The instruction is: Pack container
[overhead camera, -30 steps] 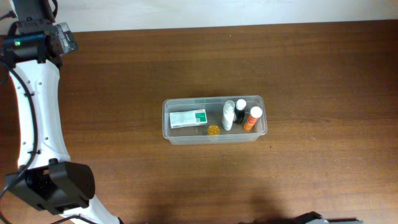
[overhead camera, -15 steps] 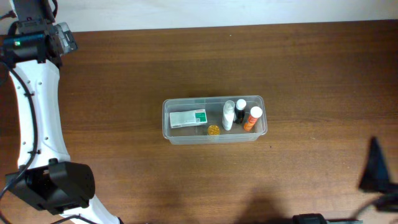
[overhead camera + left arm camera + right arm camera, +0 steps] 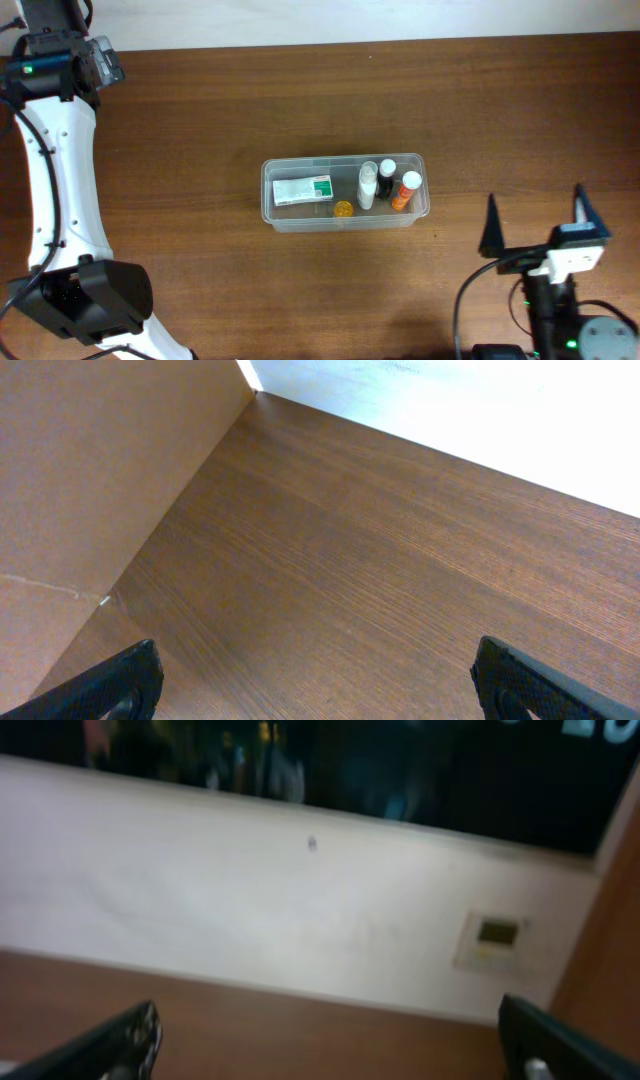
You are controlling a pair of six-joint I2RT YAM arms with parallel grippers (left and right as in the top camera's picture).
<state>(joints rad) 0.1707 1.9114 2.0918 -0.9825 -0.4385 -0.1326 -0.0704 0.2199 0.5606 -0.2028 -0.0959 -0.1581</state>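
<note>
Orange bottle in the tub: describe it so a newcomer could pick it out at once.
On the brown table, find the clear container near the middle. Three small bottles sit at its right end in the overhead view; the orange bottle is rightmost, beside the black bottle and white bottle. It alone has an orange body under a white cap.

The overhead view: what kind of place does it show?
Probably an indoor robot test bench: a brown wooden table against a white wall, a white robot arm and a clear container of small bottles.
</note>
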